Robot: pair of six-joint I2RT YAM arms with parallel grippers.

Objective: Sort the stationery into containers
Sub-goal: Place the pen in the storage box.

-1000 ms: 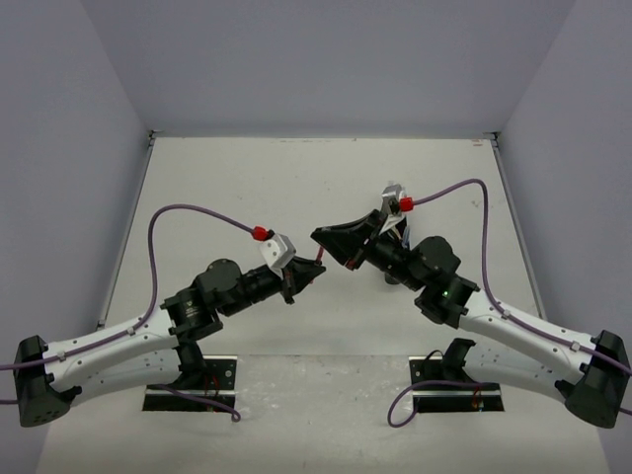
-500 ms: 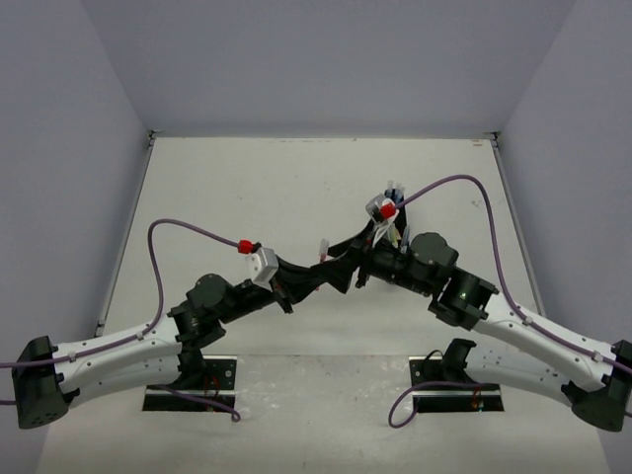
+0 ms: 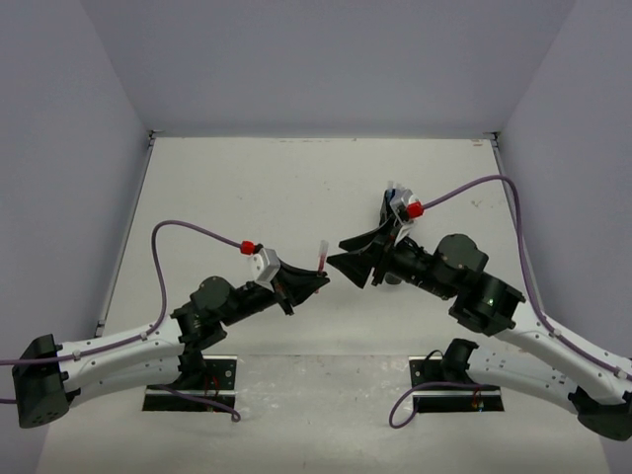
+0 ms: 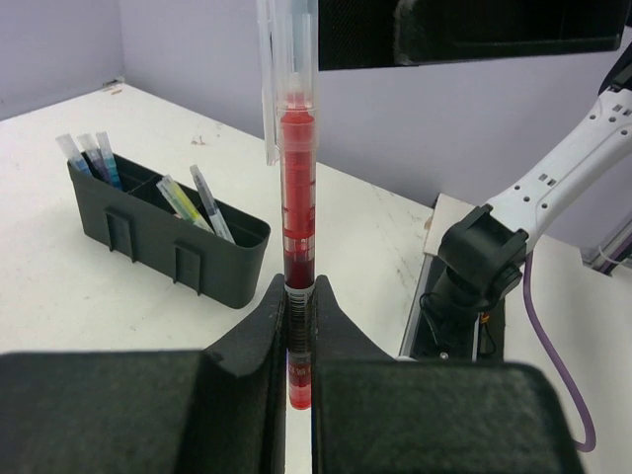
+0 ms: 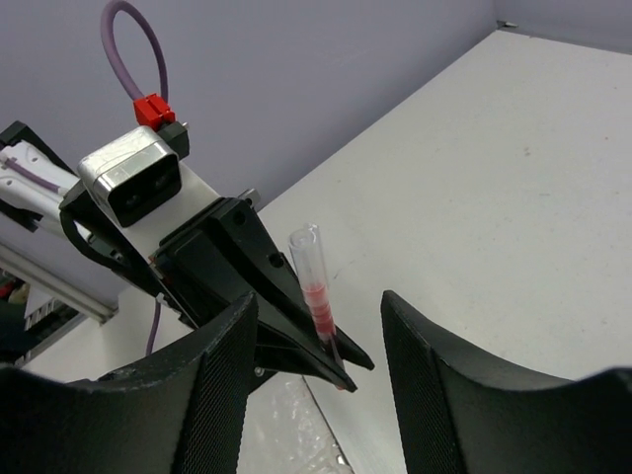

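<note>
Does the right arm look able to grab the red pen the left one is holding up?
Probably yes. The right gripper stands open, facing the red pen, and the pen's upper part sticks out free above the shut left gripper. Nothing appears to lie between them.

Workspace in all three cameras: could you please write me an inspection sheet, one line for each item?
Surface: white table, faint marks.
Job's things: red pen held upright above the table; black tray holds several pens, leaning.
Clutter: nothing seen.
Grippers: left gripper shut on the red pen; right gripper open, facing the pen, not gripping it.
Cables: purple cables arch over both arms, away from the pen.
Surroundings: plain lavender walls.
</note>
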